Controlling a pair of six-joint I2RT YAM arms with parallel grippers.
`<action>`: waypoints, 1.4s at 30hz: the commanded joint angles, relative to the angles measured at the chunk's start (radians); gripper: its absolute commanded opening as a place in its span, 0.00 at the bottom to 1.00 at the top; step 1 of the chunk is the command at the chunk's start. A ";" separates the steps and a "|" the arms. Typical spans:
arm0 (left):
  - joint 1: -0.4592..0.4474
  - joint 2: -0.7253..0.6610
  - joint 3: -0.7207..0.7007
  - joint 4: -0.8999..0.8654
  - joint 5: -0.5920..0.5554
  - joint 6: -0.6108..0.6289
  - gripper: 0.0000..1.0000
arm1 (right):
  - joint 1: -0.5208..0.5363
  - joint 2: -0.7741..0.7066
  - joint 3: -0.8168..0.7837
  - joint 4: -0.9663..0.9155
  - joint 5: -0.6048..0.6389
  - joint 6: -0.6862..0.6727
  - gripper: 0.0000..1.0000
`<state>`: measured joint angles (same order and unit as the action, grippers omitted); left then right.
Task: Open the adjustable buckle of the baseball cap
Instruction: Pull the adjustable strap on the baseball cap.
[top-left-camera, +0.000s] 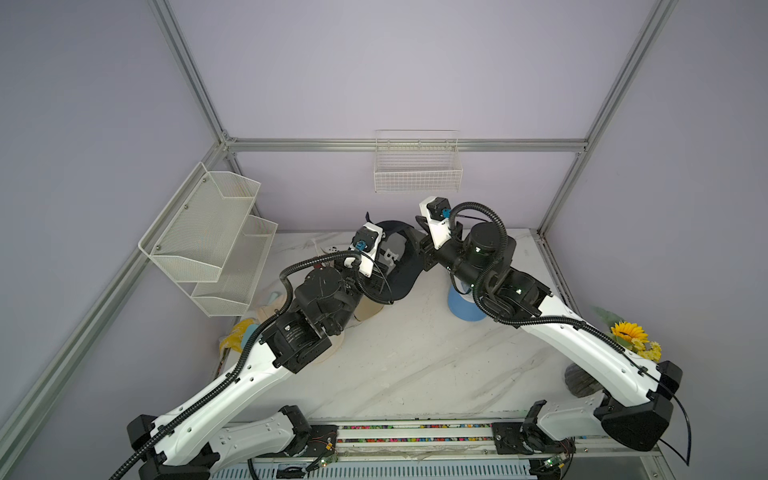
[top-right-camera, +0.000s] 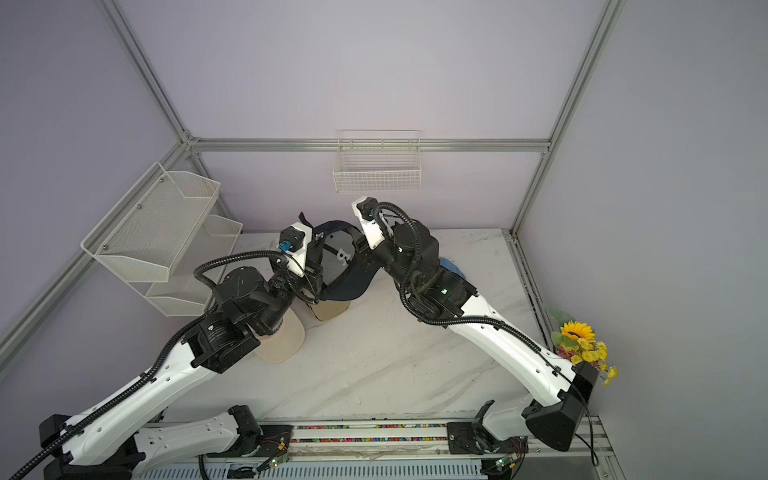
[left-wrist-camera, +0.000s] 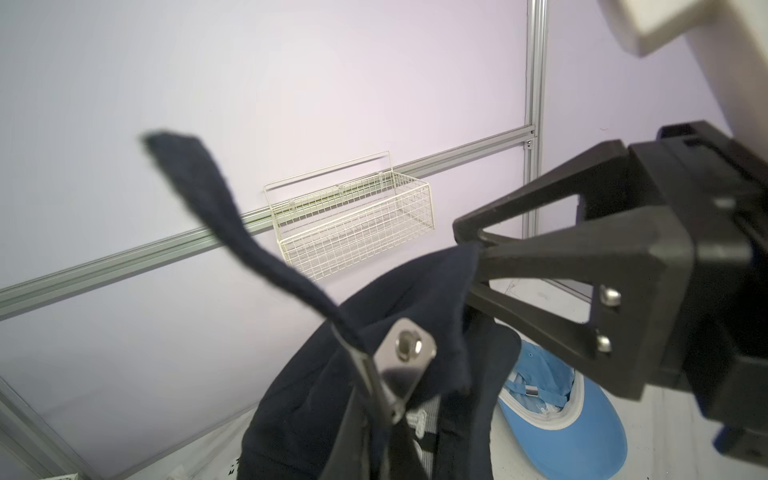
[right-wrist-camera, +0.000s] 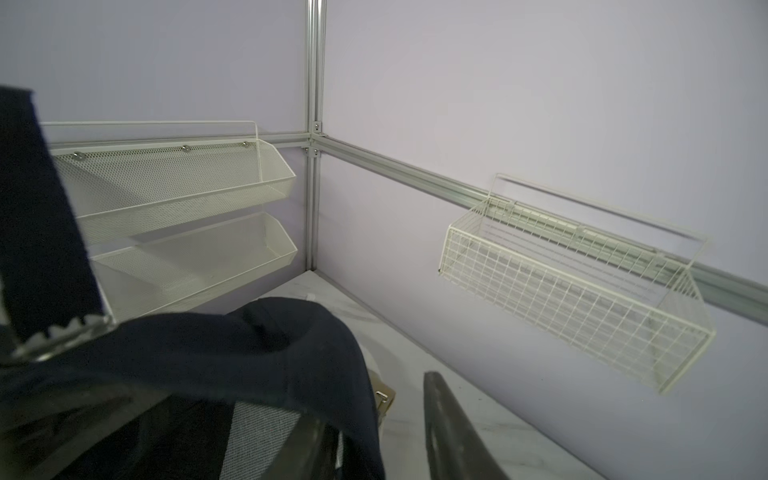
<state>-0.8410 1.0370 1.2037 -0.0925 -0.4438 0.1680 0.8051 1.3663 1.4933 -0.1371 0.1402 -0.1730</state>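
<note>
Lettering (top-left-camera: 390, 254) on navy cap (top-left-camera: 409, 259), illegible

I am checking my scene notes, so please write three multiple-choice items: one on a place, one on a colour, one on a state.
1. Where lies the light blue cap? A on the table; B in the wire basket; C in the mesh shelf.
2. Which colour has the raised cap? A red; B navy; C green.
3. How is its strap end? A tucked inside; B knotted; C loose in air.
Answers: A, it rests on the marble surface. B, its fabric is dark blue. C, it sticks out free past the buckle.
</note>
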 joint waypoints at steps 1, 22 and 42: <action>0.006 -0.005 0.034 0.012 0.038 -0.001 0.02 | 0.012 -0.029 -0.025 -0.010 -0.044 -0.023 0.42; 0.011 0.080 0.138 -0.129 0.150 -0.024 0.00 | 0.098 -0.014 -0.038 0.016 -0.024 -0.082 0.41; 0.023 -0.021 0.008 -0.240 0.202 -0.076 0.00 | 0.087 -0.001 0.009 0.064 0.113 -0.078 0.01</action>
<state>-0.8181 1.0580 1.2278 -0.3046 -0.2657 0.1143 0.9123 1.3743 1.4418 -0.1356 0.1734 -0.2489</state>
